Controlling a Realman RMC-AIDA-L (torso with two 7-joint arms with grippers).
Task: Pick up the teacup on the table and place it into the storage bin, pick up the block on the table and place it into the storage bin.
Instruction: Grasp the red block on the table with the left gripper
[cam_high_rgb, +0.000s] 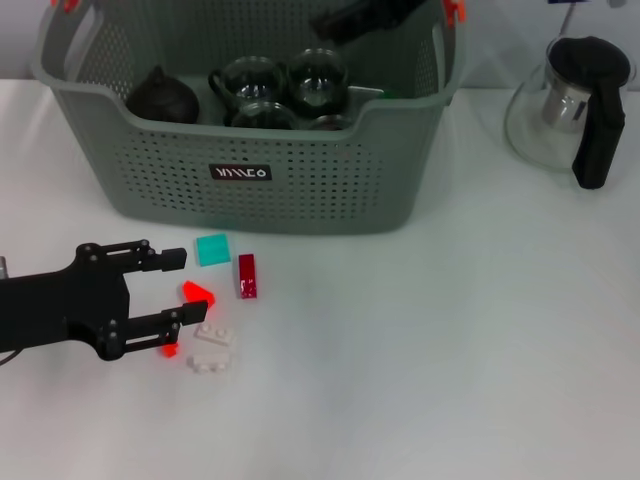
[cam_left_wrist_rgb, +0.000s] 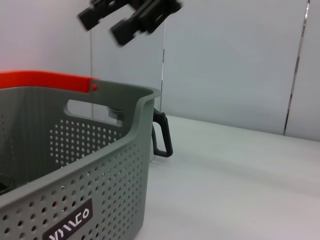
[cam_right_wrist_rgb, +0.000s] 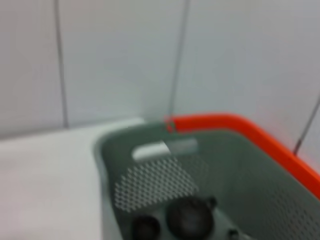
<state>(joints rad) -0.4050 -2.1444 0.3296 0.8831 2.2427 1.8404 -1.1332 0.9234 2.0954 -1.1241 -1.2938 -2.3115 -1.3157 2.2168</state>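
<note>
The storage bin (cam_high_rgb: 250, 205) stands at the back of the table, grey-green and perforated. Inside it are glass teacups (cam_high_rgb: 250, 80) and a dark round teapot (cam_high_rgb: 162, 98). In front of it lie small blocks: a bright red block (cam_high_rgb: 198, 294), a teal one (cam_high_rgb: 212, 249), a dark red one (cam_high_rgb: 247, 275) and white ones (cam_high_rgb: 212, 348). My left gripper (cam_high_rgb: 187, 290) is open low over the table, its fingertips still above the bright red block. My right gripper (cam_high_rgb: 335, 25) hovers above the bin's far side, open and empty; the left wrist view also shows the right gripper (cam_left_wrist_rgb: 100, 27).
A glass kettle (cam_high_rgb: 575, 100) with a black handle stands to the right of the bin. A small red piece (cam_high_rgb: 168, 350) lies under the left gripper's lower finger. The bin's orange handle (cam_right_wrist_rgb: 240, 125) shows in the right wrist view.
</note>
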